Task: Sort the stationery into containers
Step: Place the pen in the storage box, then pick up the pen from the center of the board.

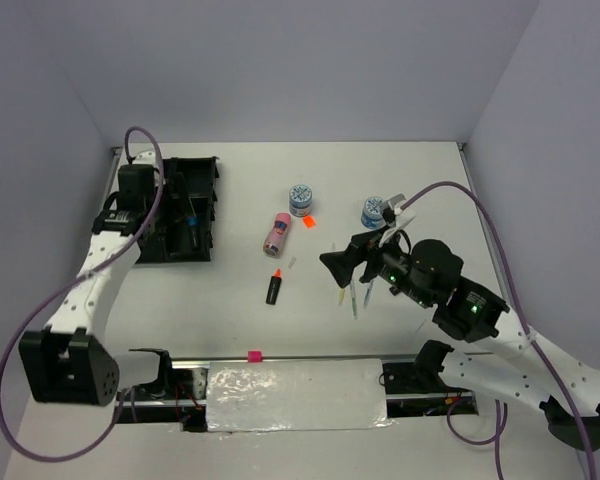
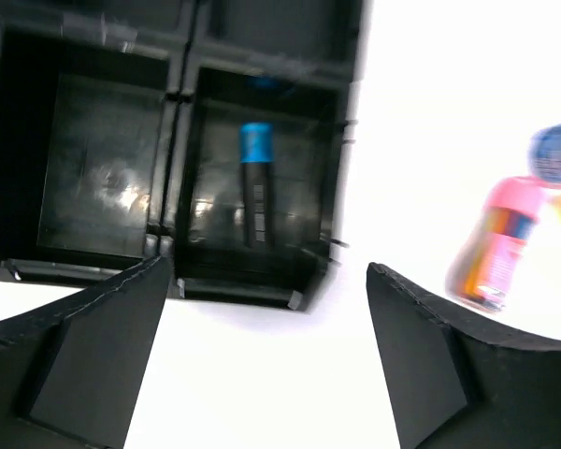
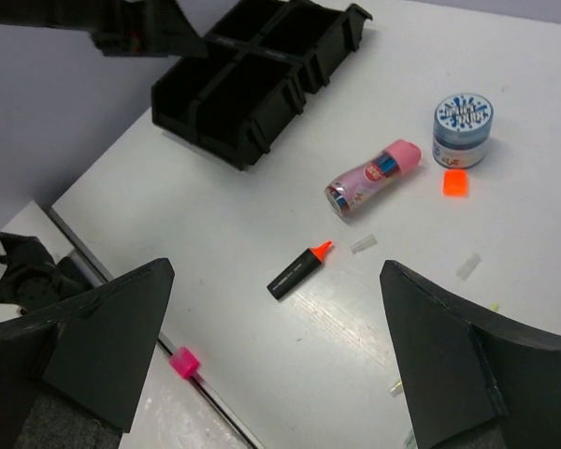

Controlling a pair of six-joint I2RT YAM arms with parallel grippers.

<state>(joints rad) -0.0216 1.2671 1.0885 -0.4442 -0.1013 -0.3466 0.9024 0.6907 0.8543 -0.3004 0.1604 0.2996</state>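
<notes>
A white table (image 1: 430, 170) with pale grey walls on three sides carries a black organiser tray (image 1: 195, 165) at its far left, split by dividers into compartments. The left gripper (image 2: 268, 269) hangs over the tray with its jaws spread wide and nothing between them. Below it a black marker with a blue cap (image 2: 254, 182) lies flat in one compartment, and the compartment to its left looks bare. Mid-table lie a pink tube (image 1: 277, 233), a black marker with an orange cap (image 1: 274, 287), a round blue-white tub (image 1: 300, 198) and, just beside that tub, a neon orange square (image 1: 309, 222). The right gripper (image 3: 276, 269) hovers above the table to the right, likewise fully open and holding nothing. A second tub (image 1: 374, 212) is partly covered by the right arm. The thin pens (image 1: 353, 296) near that gripper are pale yellow-green and light blue. In the left wrist view the pink tube is blurred and washed out.
</notes>
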